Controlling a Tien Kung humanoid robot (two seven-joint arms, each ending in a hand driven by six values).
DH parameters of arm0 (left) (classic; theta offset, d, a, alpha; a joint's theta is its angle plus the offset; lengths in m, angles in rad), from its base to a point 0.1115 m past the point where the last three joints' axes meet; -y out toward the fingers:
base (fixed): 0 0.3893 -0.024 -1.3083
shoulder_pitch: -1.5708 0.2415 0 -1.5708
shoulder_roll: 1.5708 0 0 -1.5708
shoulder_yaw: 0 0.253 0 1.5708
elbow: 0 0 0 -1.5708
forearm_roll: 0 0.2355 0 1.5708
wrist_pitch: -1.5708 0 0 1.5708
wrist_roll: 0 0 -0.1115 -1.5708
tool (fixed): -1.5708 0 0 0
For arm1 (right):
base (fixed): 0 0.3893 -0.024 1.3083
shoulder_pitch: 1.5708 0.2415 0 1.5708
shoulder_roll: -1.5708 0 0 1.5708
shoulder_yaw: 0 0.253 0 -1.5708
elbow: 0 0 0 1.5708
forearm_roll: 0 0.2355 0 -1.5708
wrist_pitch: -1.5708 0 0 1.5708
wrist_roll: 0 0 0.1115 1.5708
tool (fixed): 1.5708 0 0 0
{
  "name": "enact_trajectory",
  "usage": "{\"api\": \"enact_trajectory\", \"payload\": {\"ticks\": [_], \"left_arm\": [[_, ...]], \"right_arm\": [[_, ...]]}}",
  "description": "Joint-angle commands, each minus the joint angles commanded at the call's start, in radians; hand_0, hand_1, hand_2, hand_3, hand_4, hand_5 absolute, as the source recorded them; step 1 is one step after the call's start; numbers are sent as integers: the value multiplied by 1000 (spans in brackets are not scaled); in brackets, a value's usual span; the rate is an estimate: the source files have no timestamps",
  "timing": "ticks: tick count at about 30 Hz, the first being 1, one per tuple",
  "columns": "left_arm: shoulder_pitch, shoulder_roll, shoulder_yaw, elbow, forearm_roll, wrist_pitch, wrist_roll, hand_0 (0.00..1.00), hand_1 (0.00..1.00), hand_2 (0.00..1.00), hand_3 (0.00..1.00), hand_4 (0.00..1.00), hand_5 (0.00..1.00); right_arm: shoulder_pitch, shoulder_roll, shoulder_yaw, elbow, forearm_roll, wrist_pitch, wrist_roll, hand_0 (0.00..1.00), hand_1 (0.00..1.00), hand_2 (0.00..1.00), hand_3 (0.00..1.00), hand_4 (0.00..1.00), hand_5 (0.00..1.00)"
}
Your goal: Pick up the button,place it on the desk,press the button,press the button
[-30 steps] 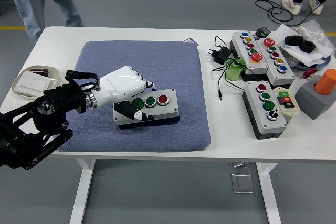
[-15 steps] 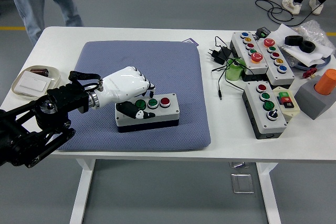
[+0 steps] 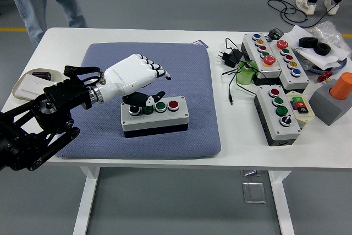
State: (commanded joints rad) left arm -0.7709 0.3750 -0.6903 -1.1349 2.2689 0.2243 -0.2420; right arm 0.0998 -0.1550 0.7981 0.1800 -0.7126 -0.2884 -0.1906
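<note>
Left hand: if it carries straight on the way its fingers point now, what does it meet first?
The white left hand points right, above the blue-grey mat. Nothing stands close ahead; farther along lie the black plug and cables, though its height relative to them is unclear.

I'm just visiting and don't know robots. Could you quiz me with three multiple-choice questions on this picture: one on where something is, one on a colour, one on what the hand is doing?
1. The button box by the left hand sits on:
A. a blue-grey mat
B. the floor
C. a tray

2. Its rightmost button is:
A. yellow
B. red
C. blue

3. The left hand is:
A. gripping the box
B. out of view
C. open above the box

Answers: 1 A, the mat lies beneath it. 2 B, plainly red. 3 C, its fingers spread, holding nothing.
</note>
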Motion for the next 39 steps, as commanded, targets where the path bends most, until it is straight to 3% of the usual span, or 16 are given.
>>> {"api": "enact_trajectory", "payload": {"ticks": [1,2,5,7,8,13,14,17,19,20,23,33,39], "left_arm": [[4,1,-9,-11,0,-1,2,505,653,799,762,551,31],[5,2,-13,-15,0,-1,3,479,555,696,764,510,6],[29,10,-67,-92,0,-33,38,479,555,696,764,510,6],[33,11,-75,-111,0,-43,47,479,555,696,764,510,6],[39,16,-87,-136,0,-64,63,299,134,149,737,349,2],[53,32,-106,-226,0,-173,98,299,134,149,737,349,2],[58,35,-109,-247,0,-198,111,162,39,80,735,246,2],[68,41,-115,-305,0,-269,142,162,39,80,735,246,2],[72,43,-112,-329,0,-294,154,162,39,80,735,246,2],[74,44,-110,-340,0,-305,159,78,2,47,701,218,2],[81,46,-104,-372,0,-346,182,78,2,47,701,218,2],[82,54,-88,-387,0,-488,232,61,2,37,678,198,2],[84,55,-78,-382,0,-508,238,60,2,37,674,186,2]], "right_arm": [[0,0,0,0,-1,0,0,627,477,539,582,279,22],[0,0,1,0,-1,0,0,627,477,539,582,279,22],[-2,0,0,0,1,0,0,627,477,539,582,279,22],[-2,0,1,0,0,0,0,627,477,539,582,279,22],[-3,0,1,0,-1,0,0,627,477,539,582,279,22],[-5,0,3,0,-4,1,-1,627,477,539,582,279,22],[-6,0,2,0,-3,1,-1,627,477,539,582,279,22],[-7,0,1,0,0,1,0,627,477,539,582,279,22],[-7,0,2,0,-3,1,-1,627,477,539,582,279,22],[-7,0,3,0,-4,1,-1,627,477,539,582,279,22],[-8,0,2,0,-1,1,-1,627,477,539,582,279,22],[-7,-1,2,0,-1,0,0,627,477,539,582,279,22],[-6,-1,2,0,0,0,0,627,477,539,582,279,22]]}}
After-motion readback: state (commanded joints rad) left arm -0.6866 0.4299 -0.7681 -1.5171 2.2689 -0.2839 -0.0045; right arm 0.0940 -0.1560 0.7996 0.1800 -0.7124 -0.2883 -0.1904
